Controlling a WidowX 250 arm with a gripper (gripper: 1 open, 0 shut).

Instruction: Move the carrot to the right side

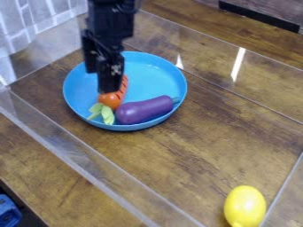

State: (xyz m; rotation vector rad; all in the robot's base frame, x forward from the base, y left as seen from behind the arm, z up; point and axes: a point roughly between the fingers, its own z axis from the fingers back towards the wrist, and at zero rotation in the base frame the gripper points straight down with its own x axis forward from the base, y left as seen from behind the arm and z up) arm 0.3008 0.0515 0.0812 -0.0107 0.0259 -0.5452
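The carrot (112, 97) lies in the blue bowl (160, 82) beside the purple eggplant (144, 109). The fingers (92, 62) hang spread just above it, holding nothing.

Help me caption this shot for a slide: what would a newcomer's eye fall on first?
First, the bright blue bowl left of centre on the dark wooden table, holding the carrot beside a purple eggplant. The black gripper hangs straight down over the carrot with its jaws open. Then a yellow lemon sits alone near the bottom right corner.
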